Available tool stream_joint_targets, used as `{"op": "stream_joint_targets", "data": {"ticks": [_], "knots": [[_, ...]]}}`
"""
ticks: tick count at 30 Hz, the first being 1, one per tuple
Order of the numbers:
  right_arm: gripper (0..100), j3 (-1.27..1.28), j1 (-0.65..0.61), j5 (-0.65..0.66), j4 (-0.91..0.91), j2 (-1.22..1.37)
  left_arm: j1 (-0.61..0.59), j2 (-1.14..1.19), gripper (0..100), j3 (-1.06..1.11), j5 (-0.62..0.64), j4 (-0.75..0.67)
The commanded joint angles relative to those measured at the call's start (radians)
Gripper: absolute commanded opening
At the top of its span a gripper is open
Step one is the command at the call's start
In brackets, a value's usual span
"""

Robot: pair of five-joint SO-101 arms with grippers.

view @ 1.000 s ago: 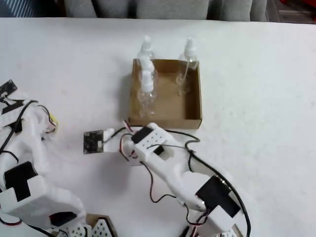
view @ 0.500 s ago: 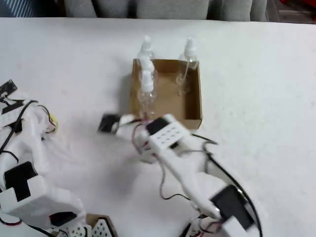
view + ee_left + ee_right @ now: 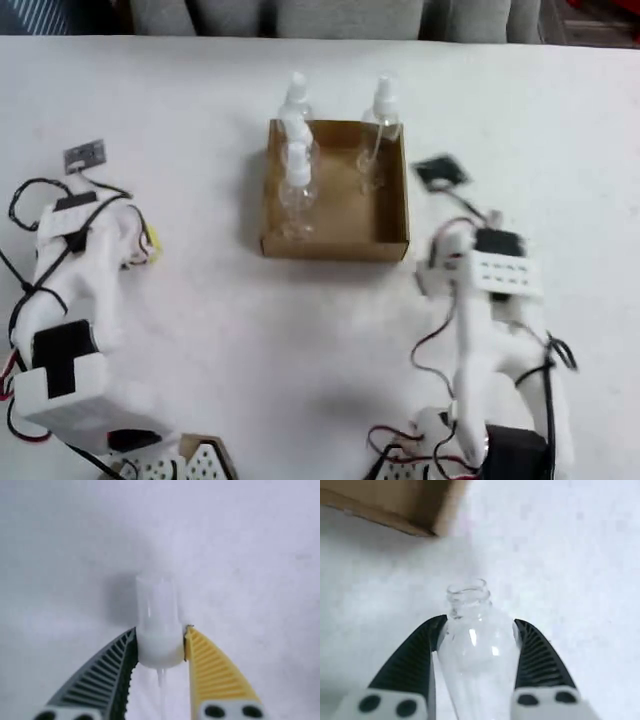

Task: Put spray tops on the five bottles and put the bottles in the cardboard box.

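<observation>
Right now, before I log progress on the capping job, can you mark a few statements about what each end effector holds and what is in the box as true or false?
1. The left end effector is shut on a spray top. True.
2. The bottle in the right end effector has a spray top on it. False: its neck is open, with no top fitted.
3. The cardboard box is empty. False: capped bottles stand in it.
4. The right end effector's bottle is outside the cardboard box. True: the right wrist view shows the box corner beyond it.
</observation>
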Motion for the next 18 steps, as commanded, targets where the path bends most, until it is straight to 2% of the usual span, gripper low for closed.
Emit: {"op": "stream_joint_targets", "data": {"ticks": [1,5,9,18], "knots": [[1.8,0.028,0.171,-0.011,-0.058,-0.035,0.036,-0.015,13,-0.006,-0.086,0.028],[3.9,0.061,0.326,-0.003,-0.102,-0.035,0.051,-0.015,13,-0.005,-0.140,0.040],[14.8,0.078,0.417,0.074,-0.105,-0.035,0.053,-0.016,13,0.011,-0.140,0.032],[27.5,0.072,0.456,0.255,-0.105,-0.035,0.053,-0.016,13,0.014,-0.141,0.032]]}}
